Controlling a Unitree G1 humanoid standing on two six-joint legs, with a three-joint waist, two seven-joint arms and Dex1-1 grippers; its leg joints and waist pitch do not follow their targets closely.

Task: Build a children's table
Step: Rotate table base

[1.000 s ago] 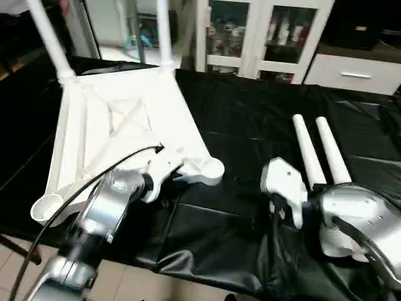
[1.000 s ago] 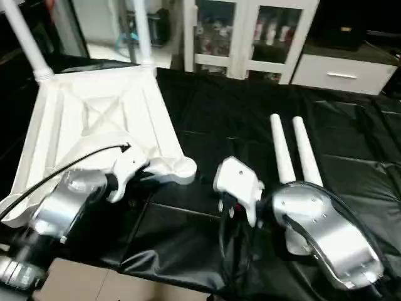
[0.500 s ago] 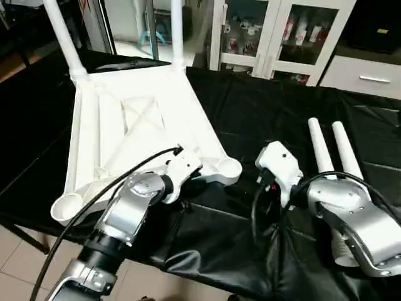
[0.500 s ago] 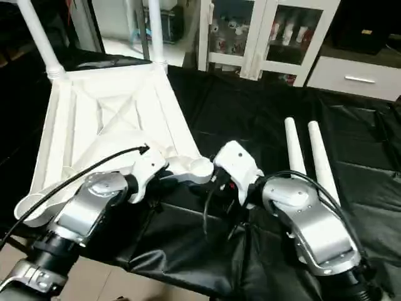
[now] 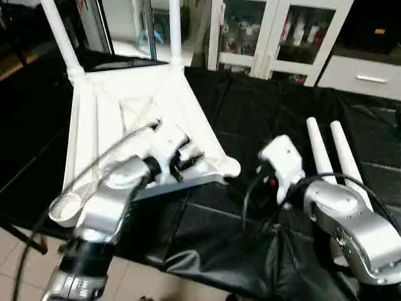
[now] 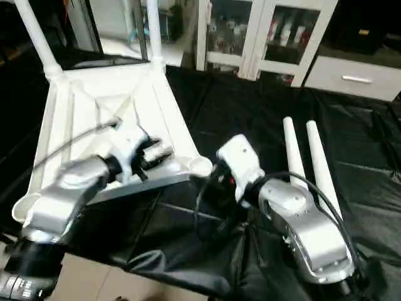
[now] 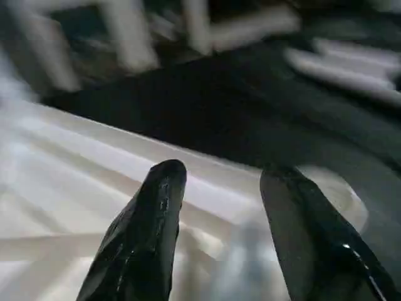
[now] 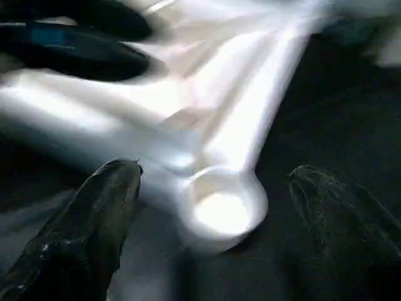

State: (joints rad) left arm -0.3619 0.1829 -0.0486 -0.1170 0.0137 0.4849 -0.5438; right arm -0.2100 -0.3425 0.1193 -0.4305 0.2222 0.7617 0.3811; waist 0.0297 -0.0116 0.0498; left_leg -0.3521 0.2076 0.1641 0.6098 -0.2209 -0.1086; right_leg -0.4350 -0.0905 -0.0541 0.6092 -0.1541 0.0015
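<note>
Tabletop [image 5: 113, 106] upside-down, corner socket [image 8: 222, 210] between right jaws; markings unreadable.

Bare black cover [image 5: 250, 119] lies open between the tabletop [image 5: 106, 119] and two loose legs [image 5: 329, 153].

black-covered work table [image 5: 263, 119] with upturned tabletop [image 5: 119, 113] and two loose legs [image 5: 329, 157]

no readable text, labels, brands, numbers or signs anywhere in these views.
</note>
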